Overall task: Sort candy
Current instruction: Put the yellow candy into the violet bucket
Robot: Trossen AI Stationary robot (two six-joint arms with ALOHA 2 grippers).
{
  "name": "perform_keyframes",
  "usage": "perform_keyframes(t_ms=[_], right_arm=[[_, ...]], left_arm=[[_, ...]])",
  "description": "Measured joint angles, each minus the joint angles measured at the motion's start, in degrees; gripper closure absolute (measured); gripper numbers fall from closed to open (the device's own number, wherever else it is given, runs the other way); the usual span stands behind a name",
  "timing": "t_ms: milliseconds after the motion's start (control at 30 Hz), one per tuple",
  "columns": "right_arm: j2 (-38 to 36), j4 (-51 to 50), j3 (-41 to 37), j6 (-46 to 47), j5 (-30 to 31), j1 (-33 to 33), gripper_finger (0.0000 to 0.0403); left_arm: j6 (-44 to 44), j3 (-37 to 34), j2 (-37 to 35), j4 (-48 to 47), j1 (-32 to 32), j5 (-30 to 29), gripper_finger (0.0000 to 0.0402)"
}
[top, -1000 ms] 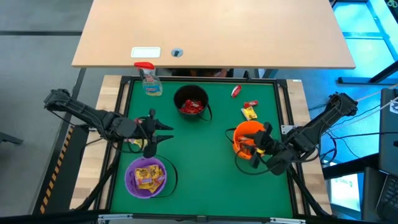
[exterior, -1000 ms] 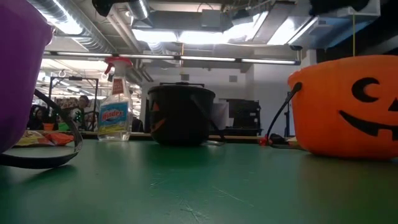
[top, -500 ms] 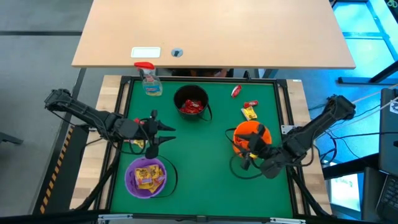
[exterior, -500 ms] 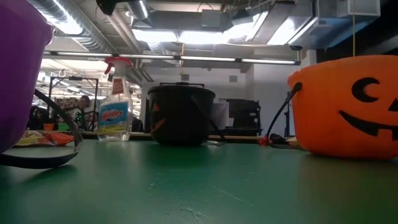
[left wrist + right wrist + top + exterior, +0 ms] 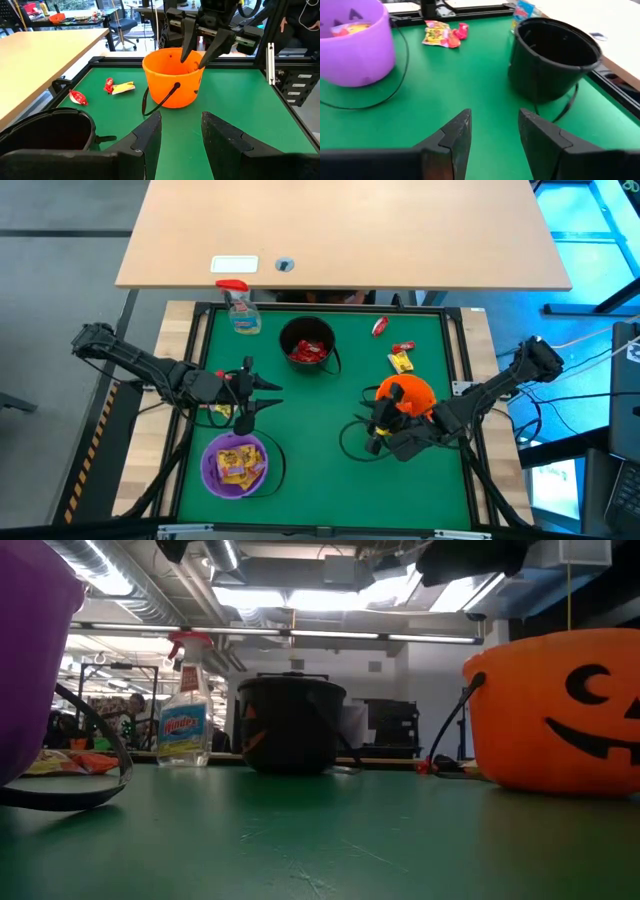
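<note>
The sorting looks well under way but unfinished. In the high view, red sweets already lie in the black bucket [image 5: 308, 347] at upper centre, yellow ones in the purple bucket [image 5: 236, 466] at lower left, and the orange bucket [image 5: 402, 396] sits at centre right, its contents mostly hidden by the arm above it. Loose candy [image 5: 401, 360] remains on the green table [image 5: 320, 470]: a red piece, a second red piece and a yellow packet above the orange bucket toward the upper right, plus a small yellow and red cluster [image 5: 443, 34] at the left edge, just above the purple bucket. The pieces are small, flat, shiny wrappers, far smaller than the buckets. The left gripper [image 5: 255, 393] hovers left of centre, beside that cluster, its jaws parted with nothing between them. The right gripper [image 5: 380, 432] hangs just below and left of the orange bucket, jaws likewise apart and empty. A spray bottle [image 5: 240, 307] stands at the upper left corner.
</note>
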Motion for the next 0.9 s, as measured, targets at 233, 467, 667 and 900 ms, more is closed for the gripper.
perform_keyframes(t_ms=[233,467,667,900], right_arm=[[0.0,2.2,0.0,-1.6,0.0,0.2,0.0244],[1.2,3.1,0.0,-1.6,0.0,0.2,0.0244],[3.2,4.5,0.0,-1.5,0.3,0.2,0.0244],[5.1,7.6,0.0,-1.9,0.3,0.2,0.0244]], left_arm=[[-0.1,0.0,0.0,0.0,0.0,0.0,0.0273],[-0.2,0.0,0.0,0.0,0.0,0.0,0.0273],[-0.2,0.0,0.0,-0.1,0.0,0.1,0.0273],[-0.2,0.0,0.0,-0.1,0.0,0.1,0.0273]])
